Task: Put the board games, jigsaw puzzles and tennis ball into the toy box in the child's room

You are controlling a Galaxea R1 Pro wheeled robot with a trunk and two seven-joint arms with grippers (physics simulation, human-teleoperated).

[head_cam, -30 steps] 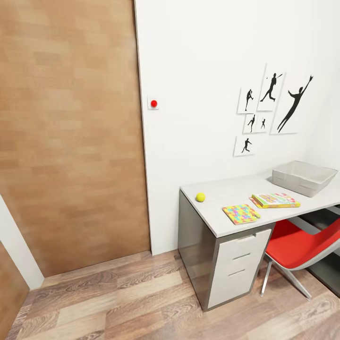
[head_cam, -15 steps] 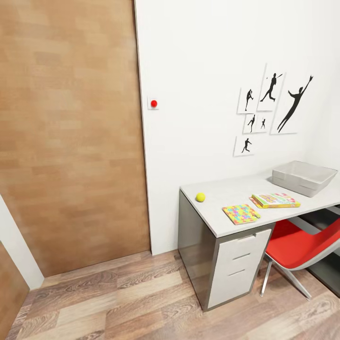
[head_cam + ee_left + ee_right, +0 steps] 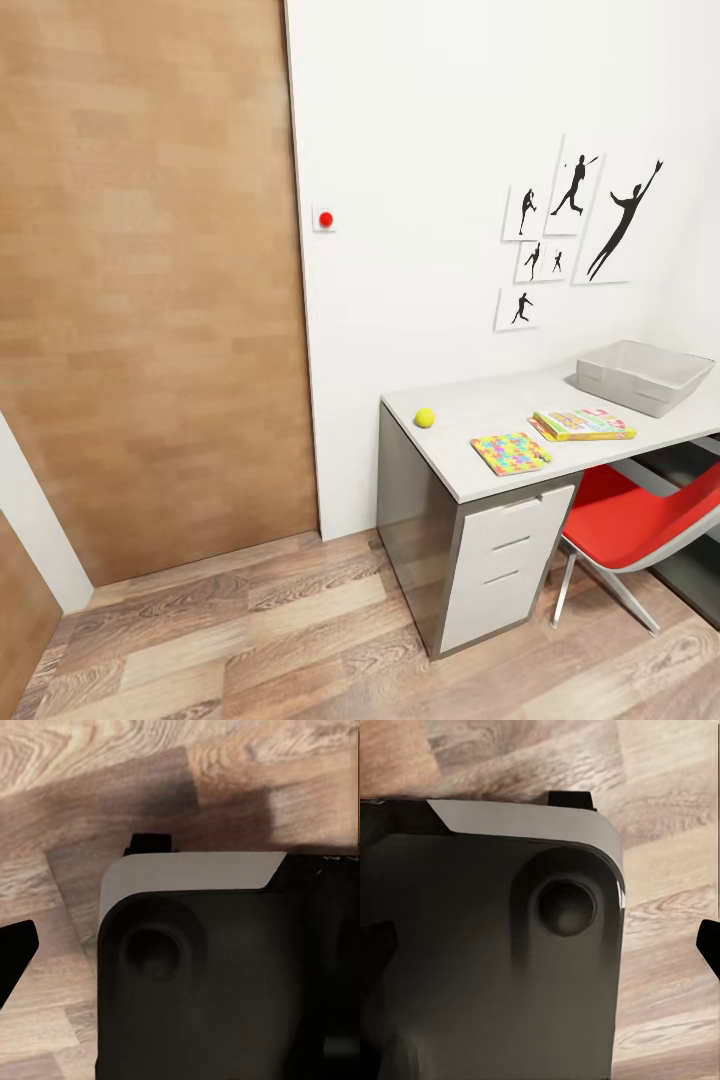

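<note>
Each wrist camera looked down past the robot's dark base (image 3: 217,982) at the wood floor (image 3: 90,765); I could not tell if either gripper was open. On the table (image 3: 480,405) lay the tennis ball (image 3: 425,417), a jigsaw puzzle (image 3: 510,452), the SKIP-BO board game (image 3: 583,424) and, furthest along, the toy box (image 3: 643,377).

In the head view we see bright, even light and a sharp render, with no glare. The white wall (image 3: 430,120) looks almost flat and without shade. Under the worktop (image 3: 500,410) there is only a soft shadow. In both wrist views the wood floor (image 3: 90,765) is blurred, with a dark soft shadow on it.
</note>
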